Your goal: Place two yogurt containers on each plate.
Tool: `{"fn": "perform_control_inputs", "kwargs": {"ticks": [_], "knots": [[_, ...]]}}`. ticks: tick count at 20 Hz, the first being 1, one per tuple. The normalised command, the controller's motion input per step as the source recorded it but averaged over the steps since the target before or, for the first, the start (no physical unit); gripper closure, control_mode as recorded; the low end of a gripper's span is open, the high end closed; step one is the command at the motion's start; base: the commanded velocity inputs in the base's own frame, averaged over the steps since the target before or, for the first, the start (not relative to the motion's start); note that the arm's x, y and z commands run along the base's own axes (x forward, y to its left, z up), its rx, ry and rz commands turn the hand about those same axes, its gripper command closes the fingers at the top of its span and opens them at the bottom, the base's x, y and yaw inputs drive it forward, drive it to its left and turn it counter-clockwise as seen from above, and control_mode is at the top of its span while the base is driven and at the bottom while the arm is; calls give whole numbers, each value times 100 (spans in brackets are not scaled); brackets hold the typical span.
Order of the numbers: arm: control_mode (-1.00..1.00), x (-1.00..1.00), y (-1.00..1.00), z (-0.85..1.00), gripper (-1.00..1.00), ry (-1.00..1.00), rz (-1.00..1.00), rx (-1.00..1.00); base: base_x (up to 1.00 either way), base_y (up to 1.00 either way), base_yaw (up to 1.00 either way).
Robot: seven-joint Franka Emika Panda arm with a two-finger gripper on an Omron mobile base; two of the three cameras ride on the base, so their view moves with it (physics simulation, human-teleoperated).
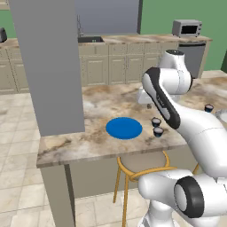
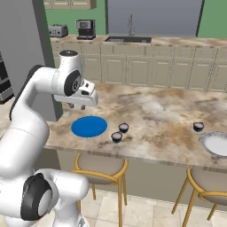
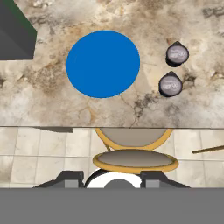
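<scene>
The bright blue plate (image 1: 124, 127) (image 2: 89, 126) (image 3: 103, 64) lies flat near the counter's front edge, with nothing on it. Two yogurt containers (image 2: 123, 127) (image 2: 116, 137) stand close together just to its right; in the hand view they are at the upper right (image 3: 177, 54) (image 3: 170, 85). A third yogurt container (image 2: 198, 127) (image 1: 209, 107) stands farther right, beside the grey-white rimmed plate (image 2: 216, 144) (image 1: 221, 115). A fourth container is out of view. My gripper (image 2: 78, 107) (image 3: 112, 179) hangs open and empty above the counter's front edge, just short of the blue plate.
A tall grey pillar (image 1: 48, 66) stands on the counter's left end, close to the blue plate. Yellow-framed stools (image 2: 97, 167) (image 2: 208, 186) sit under the front edge. Back cabinets with a sink (image 2: 128, 40) run along the wall.
</scene>
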Motion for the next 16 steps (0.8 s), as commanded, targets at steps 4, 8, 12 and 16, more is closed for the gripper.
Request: {"fn": "perform_control_inputs", "kwargs": {"ticks": [4,8,12,16], "knots": [[-100,-7,-10,-3,-100,0,-1,1,0,0,0],[-100,-21,-51,-11,-100,0,0,19,0,0,0],[-100,-15,-55,-24,-100,-1,0,3,0,0,0],[-100,-1,-42,-32,-100,0,0,-1,0,0,0]]}}
